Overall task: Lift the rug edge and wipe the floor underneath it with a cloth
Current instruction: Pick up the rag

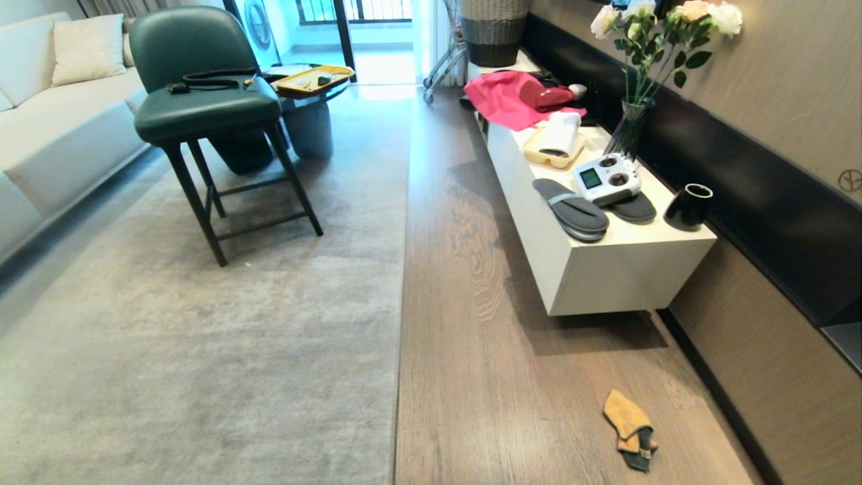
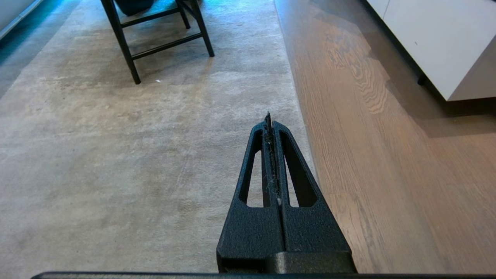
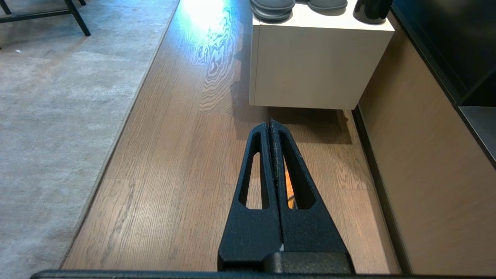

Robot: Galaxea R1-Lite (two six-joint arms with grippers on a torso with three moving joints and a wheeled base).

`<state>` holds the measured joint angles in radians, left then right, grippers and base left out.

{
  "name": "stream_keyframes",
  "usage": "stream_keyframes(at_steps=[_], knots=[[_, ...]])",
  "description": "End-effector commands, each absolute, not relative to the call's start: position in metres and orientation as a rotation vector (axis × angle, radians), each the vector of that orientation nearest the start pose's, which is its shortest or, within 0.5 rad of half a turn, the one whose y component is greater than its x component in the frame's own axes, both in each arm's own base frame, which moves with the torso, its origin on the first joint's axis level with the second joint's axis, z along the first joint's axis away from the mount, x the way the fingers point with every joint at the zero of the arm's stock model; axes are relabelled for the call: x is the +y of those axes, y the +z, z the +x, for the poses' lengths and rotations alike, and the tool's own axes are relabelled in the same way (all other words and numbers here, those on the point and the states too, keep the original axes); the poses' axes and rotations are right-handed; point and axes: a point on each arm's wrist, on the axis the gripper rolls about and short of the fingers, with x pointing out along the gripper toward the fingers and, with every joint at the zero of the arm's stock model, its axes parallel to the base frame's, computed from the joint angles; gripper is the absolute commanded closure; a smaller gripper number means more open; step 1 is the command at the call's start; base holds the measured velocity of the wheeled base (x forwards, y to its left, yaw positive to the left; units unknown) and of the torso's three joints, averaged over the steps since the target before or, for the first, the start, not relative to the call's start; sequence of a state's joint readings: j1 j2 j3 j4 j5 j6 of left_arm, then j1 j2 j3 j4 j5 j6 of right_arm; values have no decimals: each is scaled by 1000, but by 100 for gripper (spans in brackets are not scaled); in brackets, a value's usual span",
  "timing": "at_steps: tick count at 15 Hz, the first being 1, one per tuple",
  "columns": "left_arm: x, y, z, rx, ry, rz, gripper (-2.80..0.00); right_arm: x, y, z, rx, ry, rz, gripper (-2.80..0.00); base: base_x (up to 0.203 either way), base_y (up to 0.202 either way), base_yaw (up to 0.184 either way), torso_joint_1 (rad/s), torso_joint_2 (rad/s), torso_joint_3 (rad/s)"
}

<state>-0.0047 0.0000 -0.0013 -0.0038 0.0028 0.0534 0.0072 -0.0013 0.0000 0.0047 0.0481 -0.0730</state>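
The pale grey rug [image 1: 202, 337] lies flat, its straight rug edge [image 1: 402, 303] running along the brown wood floor [image 1: 485, 377]. A small orange-tan cloth [image 1: 630, 421] lies crumpled on the floor near the wall, right of the rug. Neither arm shows in the head view. My left gripper [image 2: 269, 118] hangs shut above the rug, just beside the rug edge [image 2: 306, 139]. My right gripper [image 3: 271, 124] is shut above the floor [image 3: 174, 166]; a sliver of the cloth [image 3: 288, 186] shows through its finger frame, the rest hidden. Nothing is held.
A white low cabinet [image 1: 606, 269] stands against the right wall with slippers [image 1: 572, 209], a controller, a black cup, a vase and pink fabric on it. A green chair [image 1: 209, 114] and a round table stand on the rug; a sofa [image 1: 54, 121] lies far left.
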Motion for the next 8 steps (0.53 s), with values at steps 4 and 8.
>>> stream_keyframes(at_steps=[4, 8], knots=[[0, 76, -23, -6, -1, 54, 0, 1, 75, -23, 3, 57, -74, 0, 0, 0, 0, 0, 0, 0], [0, 76, -23, -6, -1, 54, 0, 1, 75, -23, 3, 57, -74, 0, 0, 0, 0, 0, 0, 0]])
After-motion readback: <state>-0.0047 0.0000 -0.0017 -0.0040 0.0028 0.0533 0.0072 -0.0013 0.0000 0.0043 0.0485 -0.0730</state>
